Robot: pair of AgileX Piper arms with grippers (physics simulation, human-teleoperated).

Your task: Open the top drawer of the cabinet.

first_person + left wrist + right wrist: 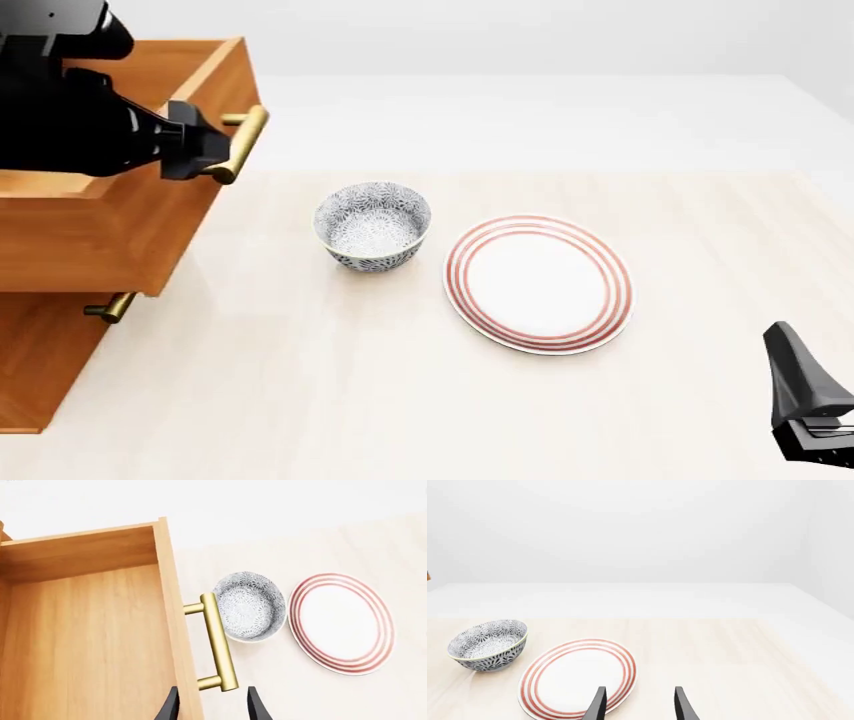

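The top drawer (127, 215) is standing pulled out of the cabinet (40, 365) at the table's left edge, its box showing bare wood in the left wrist view. The left gripper (212, 707) is sitting released at the near end of the brass bar handle (219, 642), one finger on each side of the drawer front, not clenching it. The right gripper (639, 705) is hanging parted over the table (400, 400), off to the right of the red-striped plate (539, 283). A blue-patterned bowl (372, 226) is sitting between drawer and plate. No brand, label or writing is showing anywhere.
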